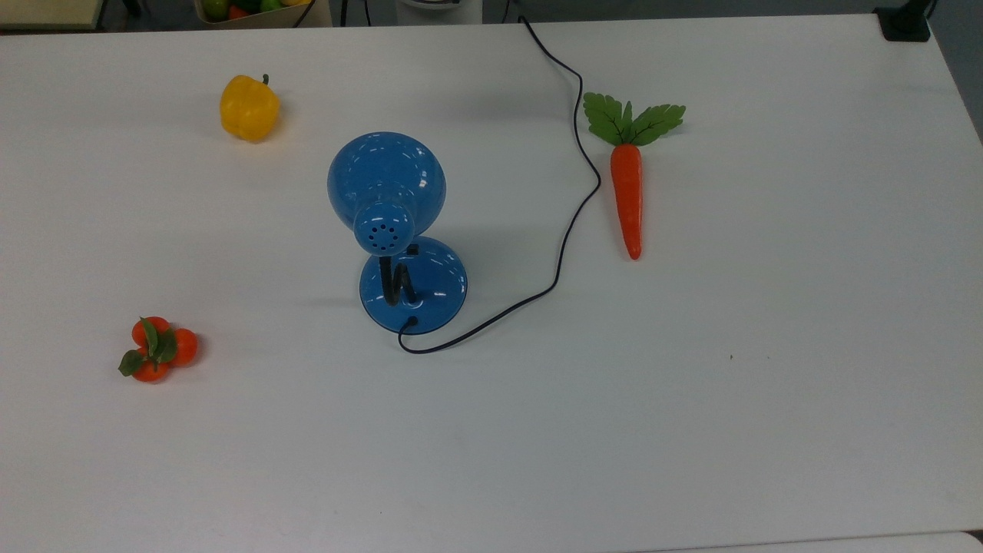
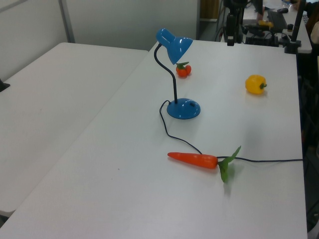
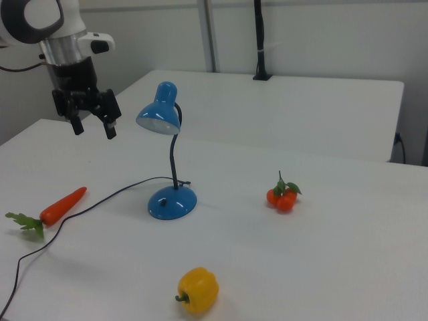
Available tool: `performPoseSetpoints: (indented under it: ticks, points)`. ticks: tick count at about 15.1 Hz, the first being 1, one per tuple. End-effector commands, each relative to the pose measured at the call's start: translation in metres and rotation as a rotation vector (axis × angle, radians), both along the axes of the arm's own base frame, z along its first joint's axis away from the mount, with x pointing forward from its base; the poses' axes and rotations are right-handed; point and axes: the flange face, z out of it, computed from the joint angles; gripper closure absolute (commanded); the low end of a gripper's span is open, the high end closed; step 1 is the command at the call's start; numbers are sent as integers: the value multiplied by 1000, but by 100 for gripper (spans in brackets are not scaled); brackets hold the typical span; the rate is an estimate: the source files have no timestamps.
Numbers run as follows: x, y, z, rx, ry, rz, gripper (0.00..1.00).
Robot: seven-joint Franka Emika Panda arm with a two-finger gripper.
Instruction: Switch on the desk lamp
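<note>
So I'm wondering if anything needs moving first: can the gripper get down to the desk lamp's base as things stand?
Probably yes. In the right view the open gripper hangs in the air beside the desk lamp, nothing between them. The carrot and cord lie off to the right view's left of the base.

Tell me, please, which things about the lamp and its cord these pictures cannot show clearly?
- Desk lamp: the top view's shade covers the bulb and part of the base.
- Switch: too small to read its state.
- Cord: its plug end is cut off by the top view's upper edge.
- Bin: cropped at the top view's edge.
</note>
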Motion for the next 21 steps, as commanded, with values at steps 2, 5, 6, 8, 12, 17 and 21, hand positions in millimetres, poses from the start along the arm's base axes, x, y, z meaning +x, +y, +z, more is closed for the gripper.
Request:
performPoseSetpoints:
  ticks: [2, 5, 6, 8, 12, 17, 21]
  points:
    - [-3, -2, -2, -3, 21, 20, 40]
    - [-2, 1, -3, -3, 20, 26, 99]
    - [-1, -1, -4, -3, 22, 23, 100]
    - [-1, -2, -4, -3, 20, 21, 100]
    - [-1, 0, -6, -3, 25, 24, 100]
    - [-1, -1, -35, -8, 64, 24, 100]
    - [2, -2, -77, -11, 62, 20, 100]
